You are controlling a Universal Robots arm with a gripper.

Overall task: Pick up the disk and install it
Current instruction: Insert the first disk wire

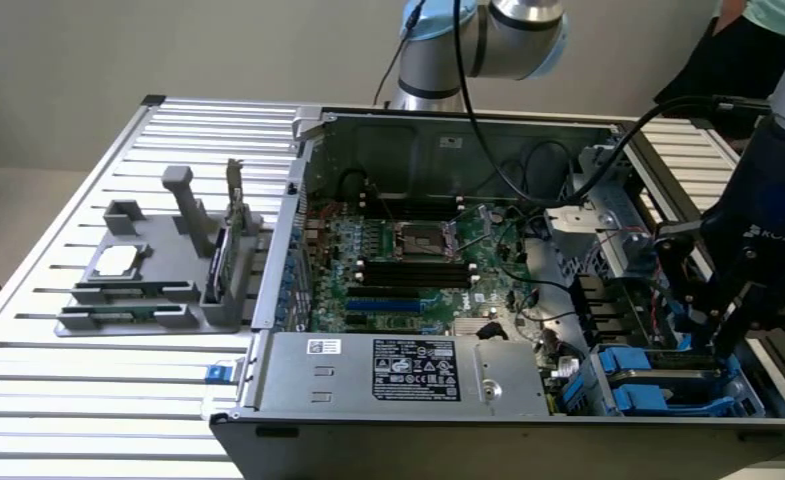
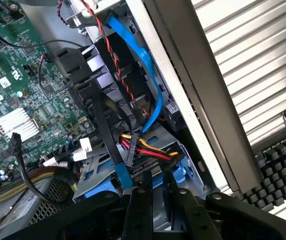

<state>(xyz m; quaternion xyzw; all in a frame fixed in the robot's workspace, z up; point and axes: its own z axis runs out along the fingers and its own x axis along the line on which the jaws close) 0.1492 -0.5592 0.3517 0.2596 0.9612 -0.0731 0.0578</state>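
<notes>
Table: slatted metal table [image 1: 112, 400], spreading well out on every side of the hand and carrying everything.
Case: open computer case [image 1: 285, 250] on its side. The hand is down inside its drive corner, close to the outer wall.
Board: green circuit board [image 1: 406, 260], well off to the hand's side, across the bay.
Box: silver power supply [image 1: 406, 372], beside the bay, apart from the hand.
Disk: the disk [image 2: 100, 170] stands on edge in the bay in its blue frame, directly under and just ahead of the fingertips. Its long axis seems to run forward from the hand along the bay floor; part is hidden.
Hand: gripper [image 2: 158, 195], the only arm, pointing down. Jaws narrow, one finger either side of the blue frame edge. Judged a grip on the disk; the contact itself is hard to see.
Cables: black plug [image 2: 143, 150] with red and yellow wires sits just ahead of the fingers, at the disk's end. The blue cable [image 2: 138, 65] is farther ahead.
Room: tight. The case wall is close on one side and cables cross the disk; snag risk, judged.
</notes>
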